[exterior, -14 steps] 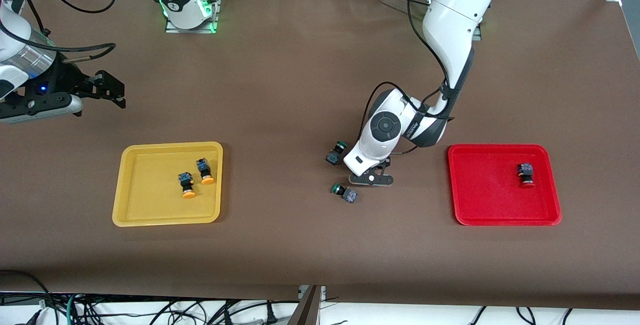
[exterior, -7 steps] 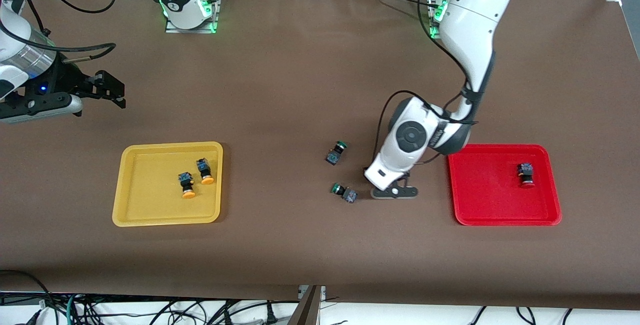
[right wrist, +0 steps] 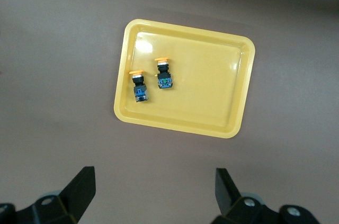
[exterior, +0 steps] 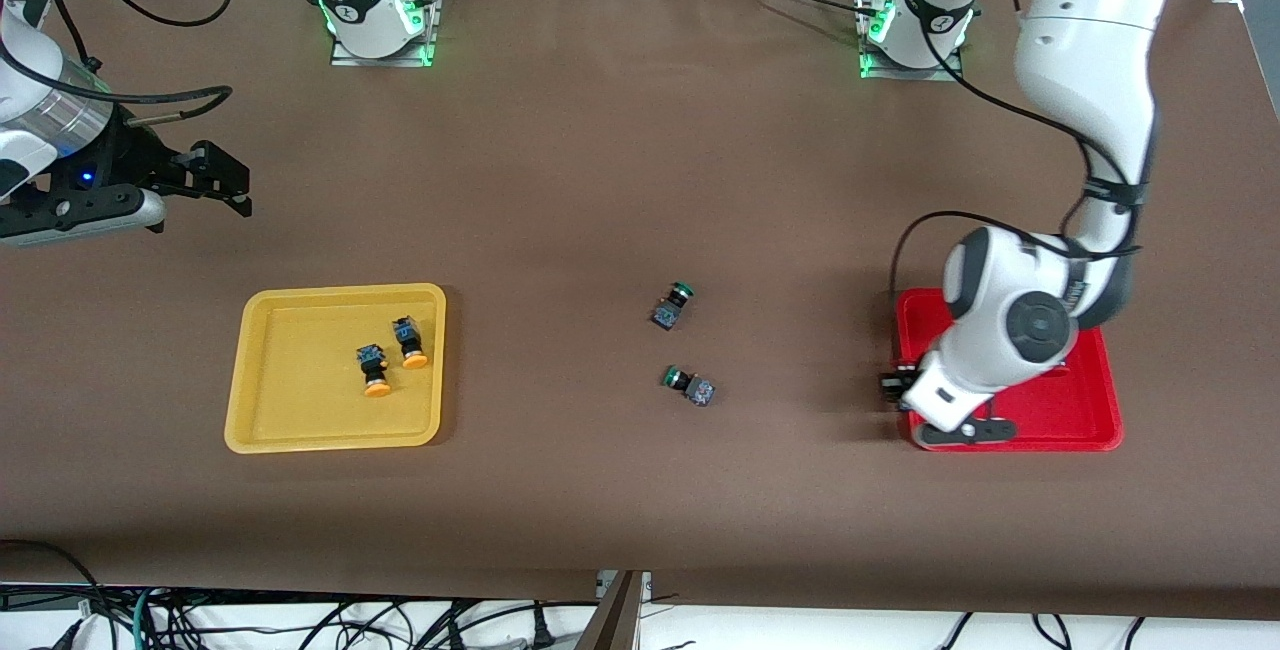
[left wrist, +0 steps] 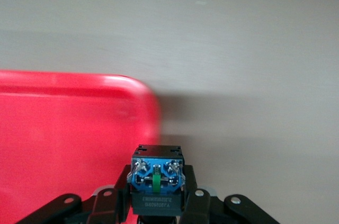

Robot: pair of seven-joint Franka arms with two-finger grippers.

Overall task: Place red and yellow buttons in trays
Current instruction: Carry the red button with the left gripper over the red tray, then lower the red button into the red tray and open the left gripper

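Left pincer (left wrist: 157, 203) clamps a button (left wrist: 157, 175) over the red tray (exterior: 1095, 400) corner; dropping now risks rim bounce; right pincer (right wrist: 153, 192) idles wide.

Materials and surface finishes of the sorting table and its parts.
The table cover (exterior: 600, 180) is a matt brown sheet, smooth and without sheen. The yellow tray (right wrist: 233, 83) and the red tray (left wrist: 63, 128) look like smooth moulded plastic with glossy highlights on floor and rim. The yellow-capped buttons (right wrist: 139, 85) have plastic-looking bodies; the button (left wrist: 157, 177) seen in the left wrist view carries shiny metal screw terminals on a blue plastic block. The arm shells (exterior: 1090, 40) are glossy white, with matt black gripper fingers (right wrist: 79, 189).
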